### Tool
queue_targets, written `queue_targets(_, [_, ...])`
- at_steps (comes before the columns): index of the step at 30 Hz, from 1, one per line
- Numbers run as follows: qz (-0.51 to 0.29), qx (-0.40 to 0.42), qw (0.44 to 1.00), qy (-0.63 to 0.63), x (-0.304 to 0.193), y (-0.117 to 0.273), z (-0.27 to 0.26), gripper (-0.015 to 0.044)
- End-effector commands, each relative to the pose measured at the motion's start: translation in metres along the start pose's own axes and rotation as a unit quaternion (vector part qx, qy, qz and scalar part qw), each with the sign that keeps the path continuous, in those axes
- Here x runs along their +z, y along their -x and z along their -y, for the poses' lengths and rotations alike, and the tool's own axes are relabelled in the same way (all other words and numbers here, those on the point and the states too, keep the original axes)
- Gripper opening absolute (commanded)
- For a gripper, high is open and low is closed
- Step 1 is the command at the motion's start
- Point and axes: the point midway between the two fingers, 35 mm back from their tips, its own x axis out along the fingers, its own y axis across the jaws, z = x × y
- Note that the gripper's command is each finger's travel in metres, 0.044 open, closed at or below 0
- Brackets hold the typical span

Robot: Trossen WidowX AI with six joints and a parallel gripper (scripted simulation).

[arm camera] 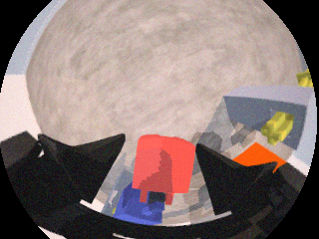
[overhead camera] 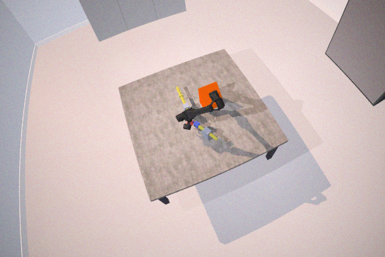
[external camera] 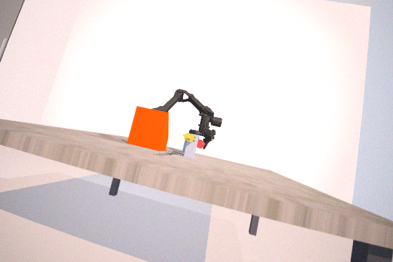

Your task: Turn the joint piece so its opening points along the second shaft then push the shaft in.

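The red joint piece [overhead camera: 189,122] [external camera: 200,143] [arm camera: 163,166] sits beyond the blue hinge part [overhead camera: 196,124] [arm camera: 131,203] on the end of the first yellow shaft [overhead camera: 213,136], which is held by a grey block [overhead camera: 206,132]. Its opening cannot be made out. The second yellow shaft [overhead camera: 180,93] [external camera: 189,137] [arm camera: 279,127] runs through the other grey block [overhead camera: 186,105] [external camera: 190,150] [arm camera: 269,93], apart from the joint piece. My gripper [arm camera: 160,141] is open. In the wrist view its fingers stand on either side of the red piece, with gaps on both sides; the arm partly covers this spot in the top view.
An orange box [overhead camera: 205,94] [external camera: 148,129] [arm camera: 257,154] stands near the arm's base on the wooden table [overhead camera: 149,154] [external camera: 221,170]. The second shaft's block stands close beside my finger at the right of the wrist view.
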Motion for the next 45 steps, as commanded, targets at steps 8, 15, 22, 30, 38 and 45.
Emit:
queue_targets(8, [-0.002, -0.001, 1.0, -0.003, -0.0019, -0.0119, 0.001, 0.0361])
queue_targets(15, [-0.002, -0.001, 1.0, -0.003, -0.0019, -0.0119, 0.001, 0.0182])
queue_targets(22, [-0.002, -0.001, 1.0, -0.003, -0.0019, -0.0119, 0.001, 0.0182])
queue_targets(30, [-0.002, -0.001, 1.0, -0.003, -0.0019, -0.0119, 0.001, 0.0182])
queue_targets(38, [-0.002, -0.001, 1.0, -0.003, -0.0019, -0.0119, 0.001, 0.0182])
queue_targets(45, [-0.002, -0.001, 1.0, -0.003, -0.0019, -0.0119, 0.001, 0.0182])
